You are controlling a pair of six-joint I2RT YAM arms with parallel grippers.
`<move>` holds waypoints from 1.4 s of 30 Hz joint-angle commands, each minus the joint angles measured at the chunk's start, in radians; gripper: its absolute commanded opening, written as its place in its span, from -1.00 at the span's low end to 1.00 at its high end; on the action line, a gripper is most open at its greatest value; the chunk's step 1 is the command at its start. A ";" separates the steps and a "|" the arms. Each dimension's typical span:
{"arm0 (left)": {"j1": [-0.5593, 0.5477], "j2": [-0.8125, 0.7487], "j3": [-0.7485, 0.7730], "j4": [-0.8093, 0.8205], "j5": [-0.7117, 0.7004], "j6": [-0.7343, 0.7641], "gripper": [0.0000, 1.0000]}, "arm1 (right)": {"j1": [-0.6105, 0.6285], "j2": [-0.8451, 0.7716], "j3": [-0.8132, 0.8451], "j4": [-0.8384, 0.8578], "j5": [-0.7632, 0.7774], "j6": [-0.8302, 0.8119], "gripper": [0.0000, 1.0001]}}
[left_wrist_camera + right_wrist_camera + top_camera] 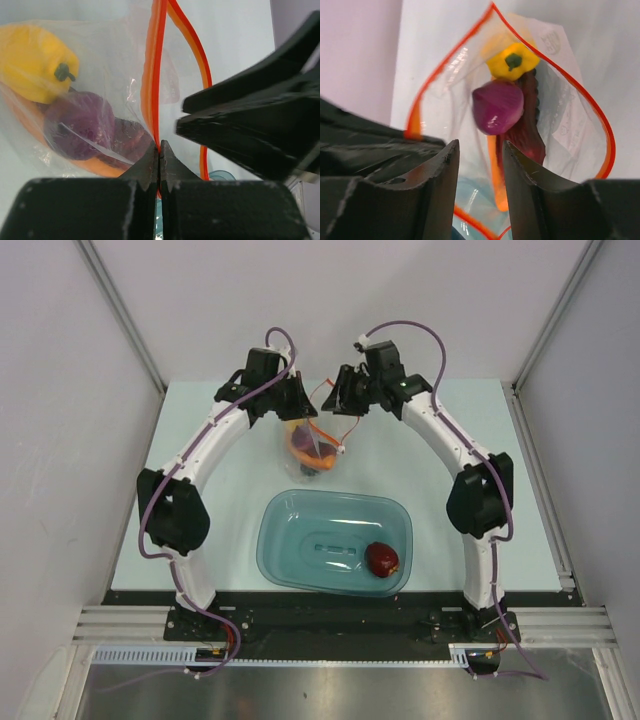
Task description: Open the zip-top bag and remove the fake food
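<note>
Holding the zip-top bag (315, 452) up just beyond the far rim of the tub (268, 540), the left tool (159, 150) was clamped tight on one lip of the orange zip strip (152, 75). The right tool (480, 150) stood part-open over the gaping mouth, gripping nothing we could see. We judged it should pinch the opposite lip squarely, then draw away gently. The pepper (512, 60) and onion (498, 106) sat inside; deeper pieces were smeared by plastic. An apple (382, 559) lay in the tub.

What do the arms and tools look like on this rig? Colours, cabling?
Left arm and right arm: white curved links, black joint housings, a purple cable along each. Left tool and right tool: matte black, two tapered fingers.
</note>
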 commanded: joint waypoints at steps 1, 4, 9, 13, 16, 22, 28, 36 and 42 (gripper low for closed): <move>-0.006 -0.065 0.013 0.024 0.013 -0.021 -1.00 | 0.033 0.046 0.037 -0.004 0.004 -0.050 -0.13; -0.006 -0.060 0.018 0.025 0.015 -0.026 -1.00 | 0.047 0.074 0.016 0.010 -0.001 -0.052 -0.08; -0.011 -0.056 0.022 0.025 0.018 -0.032 -1.00 | 0.055 0.111 -0.027 0.071 -0.021 -0.029 0.21; -0.023 -0.048 0.033 0.016 0.015 -0.032 -1.00 | 0.061 0.149 -0.026 0.108 -0.039 -0.007 0.36; -0.032 -0.042 0.041 0.011 0.012 -0.030 -1.00 | 0.067 0.165 -0.033 0.134 -0.045 -0.007 0.50; -0.046 -0.029 0.058 0.005 0.010 -0.030 -1.00 | 0.076 0.197 -0.050 0.169 -0.045 -0.003 0.63; -0.055 -0.028 0.068 -0.006 0.009 -0.026 -1.00 | 0.079 0.232 -0.057 0.222 -0.053 0.022 0.67; -0.055 -0.039 0.042 0.004 0.007 -0.027 -1.00 | 0.063 0.270 -0.015 0.217 -0.056 0.053 0.23; -0.055 -0.037 0.038 0.004 0.007 -0.024 -1.00 | 0.047 0.234 -0.004 0.176 -0.056 0.031 -0.27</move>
